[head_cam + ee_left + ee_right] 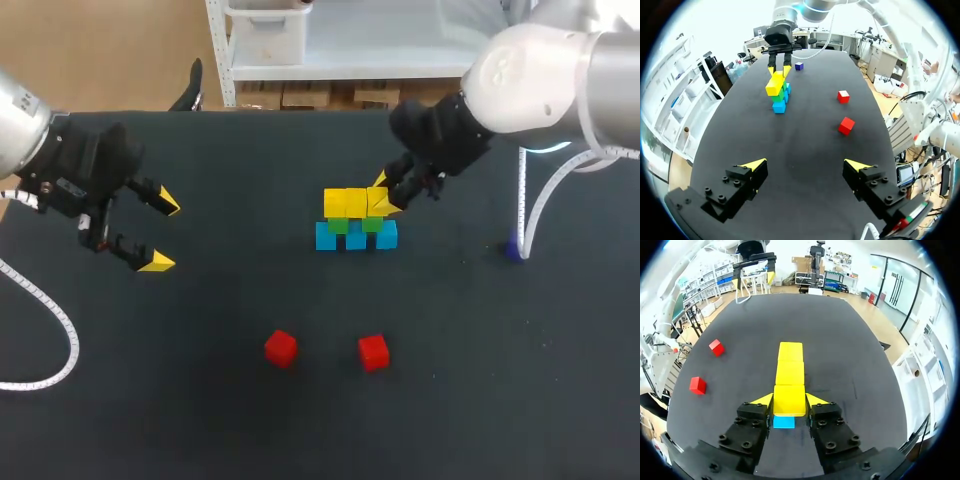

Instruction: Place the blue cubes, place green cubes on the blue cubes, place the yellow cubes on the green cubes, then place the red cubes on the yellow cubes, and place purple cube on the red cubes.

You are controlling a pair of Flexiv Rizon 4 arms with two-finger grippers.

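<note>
Cubes form a small stack just above the middle of the head view: three blue cubes (356, 240) in a row on the tabletop (200, 400), two green cubes (339, 226) on them, and yellow cubes (345, 202) on top. The right claw (384, 195) clasps the rightmost yellow cube (789, 399) from both sides. The left claw (160, 232) hangs released, fingers wide apart, at the frame's left. Two red cubes (281, 347) lie lower centre; the purple cube (513, 248) sits at the right.

Right end effector (385, 193) on rightmost yellow cube (373, 204)
</note>
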